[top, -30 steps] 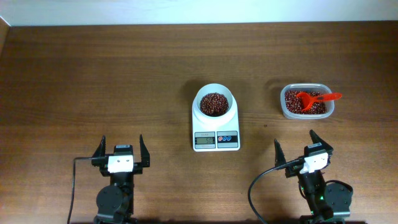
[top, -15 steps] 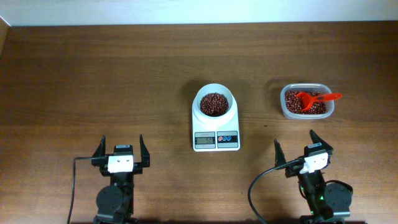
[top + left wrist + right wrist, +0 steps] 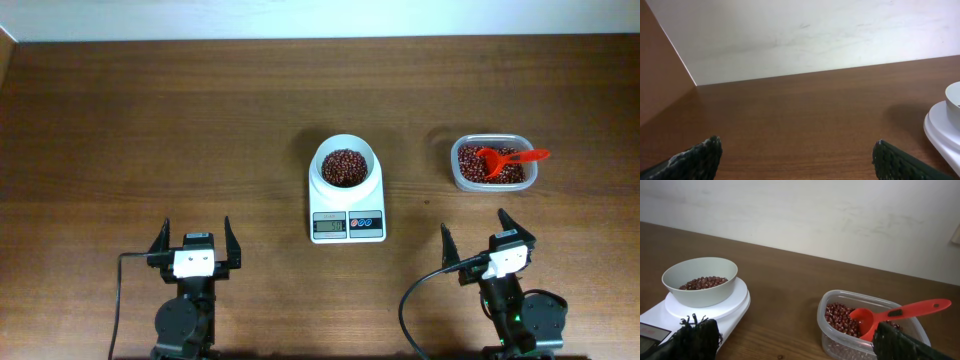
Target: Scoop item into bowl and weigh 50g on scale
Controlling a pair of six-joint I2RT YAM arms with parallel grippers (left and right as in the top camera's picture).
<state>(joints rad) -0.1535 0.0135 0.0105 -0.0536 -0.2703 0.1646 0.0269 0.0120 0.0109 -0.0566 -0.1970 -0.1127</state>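
Note:
The white bowl [image 3: 346, 151] holds dark red-brown beans [image 3: 345, 167] and stands on the white scale [image 3: 347, 226] at the table's middle. It also shows in the right wrist view [image 3: 700, 287], and its edge in the left wrist view [image 3: 954, 102]. More beans [image 3: 471, 157] fill a clear plastic tub [image 3: 492, 186] to the right, with a red scoop [image 3: 510, 158] resting in it, seen too in the right wrist view [image 3: 900, 312]. My left gripper [image 3: 194, 243] is open and empty at the front left. My right gripper [image 3: 480, 238] is open and empty, in front of the tub.
A pale wall runs along the table's far edge [image 3: 320, 40]. The table's left edge [image 3: 675, 50] shows in the left wrist view. Bare wood lies between the grippers and the scale.

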